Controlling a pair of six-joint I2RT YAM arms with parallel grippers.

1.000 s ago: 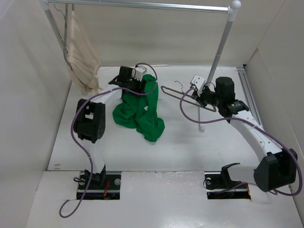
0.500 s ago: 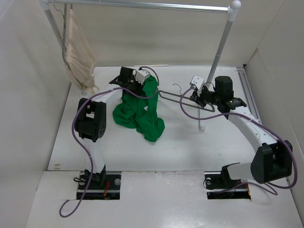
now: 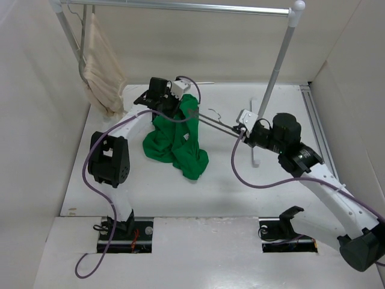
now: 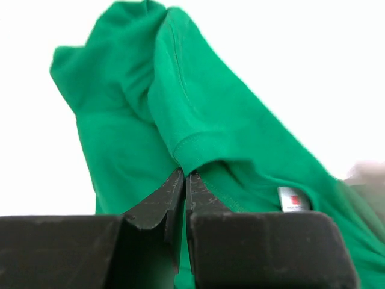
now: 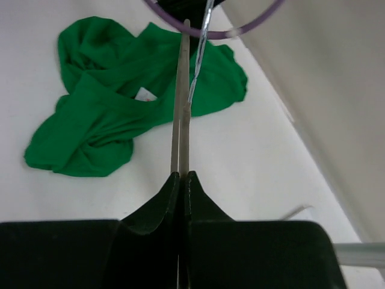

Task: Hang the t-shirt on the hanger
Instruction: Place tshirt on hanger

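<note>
The green t-shirt [image 3: 180, 144] hangs in a bunched heap from my left gripper [image 3: 183, 100], its lower part resting on the table. In the left wrist view, my left gripper [image 4: 184, 176] is shut on the shirt's neck hem, with the t-shirt [image 4: 198, 102] spreading beyond it and a white label [image 4: 290, 199] beside the jaws. My right gripper [image 3: 239, 127] is shut on the thin hanger [image 3: 213, 120], held off the table. The hanger's far end reaches the raised shirt. In the right wrist view, the hanger [image 5: 180, 96] runs straight out from my right gripper [image 5: 183, 174] over the t-shirt [image 5: 114, 114].
A clothes rack spans the back, its rail [image 3: 180, 6] on top and its right post [image 3: 277, 66] coming down to a foot [image 3: 255, 160] by my right arm. A beige cloth [image 3: 99, 72] hangs at the left end. White walls enclose the table on both sides.
My left gripper has shut on the shirt's neck hem and lifted it slightly. My right arm has carried the hanger left, so its end now meets the shirt.
</note>
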